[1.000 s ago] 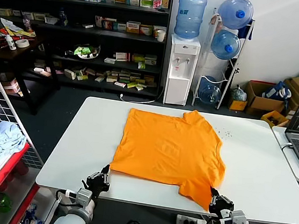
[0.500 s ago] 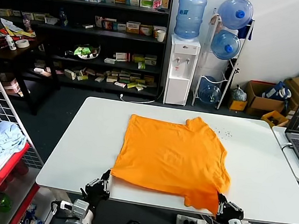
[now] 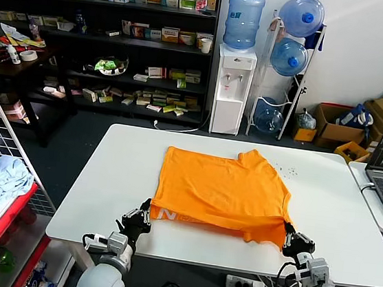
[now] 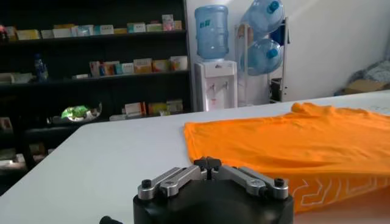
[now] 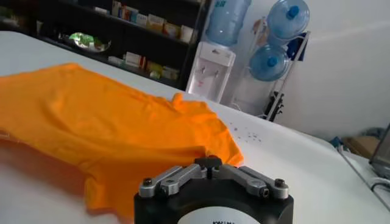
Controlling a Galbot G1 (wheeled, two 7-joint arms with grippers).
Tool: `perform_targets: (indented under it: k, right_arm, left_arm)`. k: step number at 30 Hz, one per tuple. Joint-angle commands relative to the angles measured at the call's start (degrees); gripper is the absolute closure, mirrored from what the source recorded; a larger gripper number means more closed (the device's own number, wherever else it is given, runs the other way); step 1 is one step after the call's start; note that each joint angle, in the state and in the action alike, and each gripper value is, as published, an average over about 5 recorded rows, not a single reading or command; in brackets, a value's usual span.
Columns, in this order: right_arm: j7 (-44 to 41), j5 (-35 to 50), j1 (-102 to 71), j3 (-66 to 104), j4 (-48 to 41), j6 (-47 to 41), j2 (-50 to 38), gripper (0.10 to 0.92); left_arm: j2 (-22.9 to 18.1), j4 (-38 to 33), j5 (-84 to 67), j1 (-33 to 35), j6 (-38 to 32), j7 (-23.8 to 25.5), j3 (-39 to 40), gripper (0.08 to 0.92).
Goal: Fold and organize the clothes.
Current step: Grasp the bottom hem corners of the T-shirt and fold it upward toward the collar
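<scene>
The near side of the bright orange thin-fabric T-shirt (image 3: 222, 194) has just been lifted and turned back, exposing white lettering beside the left claw (image 3: 143, 219). Both claws are closed, the left pinching a hem corner, the right claw (image 3: 290, 239) a sleeve. The shirt lies on the white table (image 3: 89, 194) ahead of them; the first fold looks underway.

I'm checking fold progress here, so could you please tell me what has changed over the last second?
The bright orange thin-fabric T-shirt has had its near side carried away from the robot and turned over, so white lettering now shows along the near edge. The left gripper and right gripper, both shut at the near corners, moved forward over the white table. The far edge and collar stayed put.
</scene>
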Motion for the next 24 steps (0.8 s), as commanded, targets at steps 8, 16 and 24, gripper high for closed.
perform_targets:
  k: [8, 16, 24]
  right_arm:
    - [-0.44, 2.39, 15.04, -7.31, -11.6, -1.42, -1.91, 0.9]
    - [-0.67, 4.88, 14.45, -8.4, -11.19, -3.27, -0.27, 0.828]
    - [-0.44, 8.5, 8.19, -5.08, -6.27, -6.65, -1.05, 0.594]
  left_arm:
    - [1.21, 10.83, -0.58, -10.2, -0.06, -0.2, 1.77, 0.91]
    - [1.72, 10.78, -0.63, -8.9, -6.84, 1.12, 2.37, 0.902]
    - [2.77, 6.63, -4.32, -4.87, -7.73, 2.08, 2.08, 0.715]
